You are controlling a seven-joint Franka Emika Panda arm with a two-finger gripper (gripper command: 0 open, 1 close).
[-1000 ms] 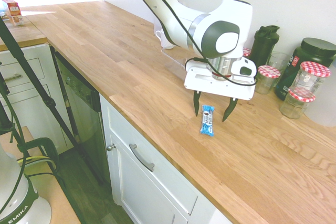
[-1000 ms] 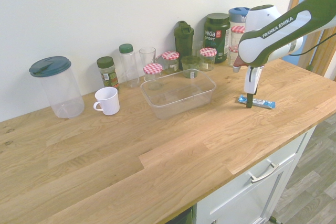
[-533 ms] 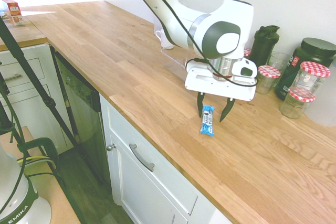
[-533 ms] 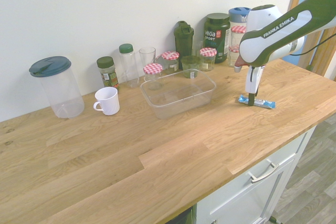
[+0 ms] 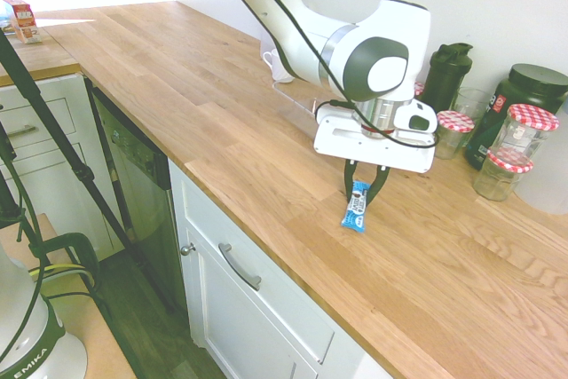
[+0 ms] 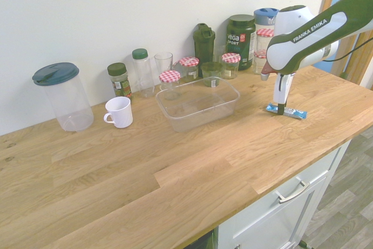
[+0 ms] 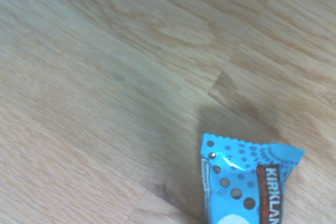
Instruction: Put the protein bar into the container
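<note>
The protein bar (image 5: 357, 209), in a bright blue wrapper, lies on the wooden countertop well back from its front edge. My gripper (image 5: 360, 194) points straight down over the bar's far end, and its two dark fingers are shut on the bar's sides. From the other side the bar (image 6: 287, 111) sits flat under the gripper (image 6: 281, 109). The wrist view shows one end of the wrapper (image 7: 247, 182) close up. The container (image 6: 173, 116), a clear shallow tub, stands empty on the counter to the left of the gripper; the arm hides most of the container (image 5: 293, 99) in the first exterior view.
Behind the container, jars with red-checked lids (image 6: 189, 62), a dark shaker bottle (image 6: 204, 42) and a dark tub (image 6: 240, 38) line the wall. A white mug (image 6: 119, 111) and a tall clear canister (image 6: 63, 97) stand further left. The counter's front edge (image 6: 326, 151) runs well clear of the bar.
The fingers stood wide apart on either side of the bar and have closed onto it. The bar has shifted slightly; the arm has barely moved.
</note>
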